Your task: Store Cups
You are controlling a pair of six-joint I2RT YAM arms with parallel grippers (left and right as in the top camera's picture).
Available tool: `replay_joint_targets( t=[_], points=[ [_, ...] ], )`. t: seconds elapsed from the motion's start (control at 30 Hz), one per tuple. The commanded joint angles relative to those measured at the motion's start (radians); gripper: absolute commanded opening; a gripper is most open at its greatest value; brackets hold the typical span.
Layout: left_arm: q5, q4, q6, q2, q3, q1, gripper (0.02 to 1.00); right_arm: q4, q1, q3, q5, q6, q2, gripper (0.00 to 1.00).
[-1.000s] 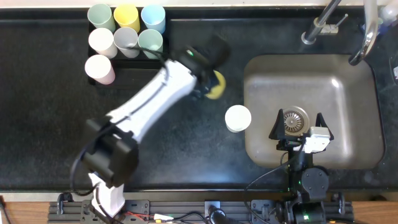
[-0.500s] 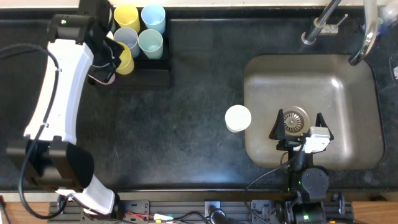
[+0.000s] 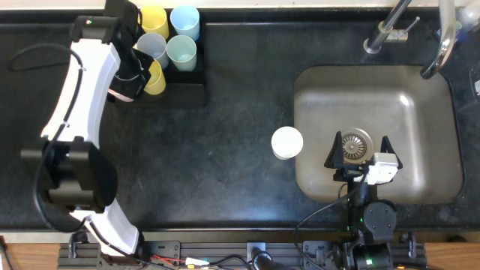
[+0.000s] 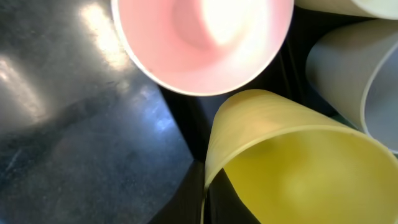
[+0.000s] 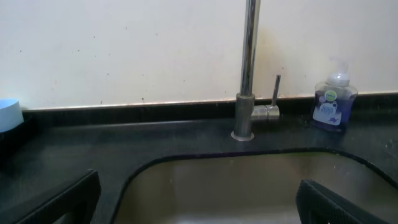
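Left end effector (image 3: pixel 142 73) grips one tilted yellow cup (image 4: pixel 298 168) at the rack (image 3: pixel 184 91).
Just beside it stands one pink cup (image 4: pixel 205 37). From above, four cups show in the rack: one second yellow cup (image 3: pixel 152 19), one light blue cup (image 3: pixel 184 19), one grey cup (image 3: pixel 152 46) and one teal cup (image 3: pixel 181 51). One white cup (image 3: pixel 286 142) sits on the table (image 3: pixel 225 172) beside the sink (image 3: pixel 420 97). In the sink the right end effector (image 3: pixel 358 154) rests, its fingers spread apart.

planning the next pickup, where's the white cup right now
In the top view the white cup stands alone on the dark counter, at the left edge of the sink, just left of the right gripper.
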Motion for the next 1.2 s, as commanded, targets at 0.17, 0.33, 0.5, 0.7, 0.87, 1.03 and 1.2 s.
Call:
replay_joint_targets(
  t=[0.17,0.33,0.5,0.7,0.87,1.03,1.2],
  points=[
    [0.029,0.027,-0.034,0.060,-0.010,0.007,0.036,0.007,-0.006,-0.014,-0.002,-0.002,-0.007,0.998],
    [0.027,0.026,-0.034,0.077,-0.010,0.007,0.036,0.007,-0.006,-0.014,-0.002,-0.002,-0.007,0.998],
    [0.016,0.023,-0.034,0.088,-0.010,0.007,0.036,0.007,-0.006,-0.014,-0.002,-0.002,-0.008,0.998],
    [0.004,0.019,-0.033,0.088,-0.011,0.007,0.036,0.007,-0.006,-0.014,-0.002,-0.002,-0.008,0.998],
    [-0.010,0.017,-0.033,0.093,-0.011,0.007,0.036,0.007,-0.006,-0.014,-0.002,-0.002,-0.007,0.998],
    [-0.009,0.015,-0.033,0.114,-0.011,0.007,0.036,0.007,-0.006,-0.014,-0.002,-0.002,-0.007,0.998],
    [-0.010,0.015,-0.033,0.117,-0.011,0.005,0.036,0.007,-0.006,-0.014,-0.002,-0.002,-0.007,0.998]
  ],
)
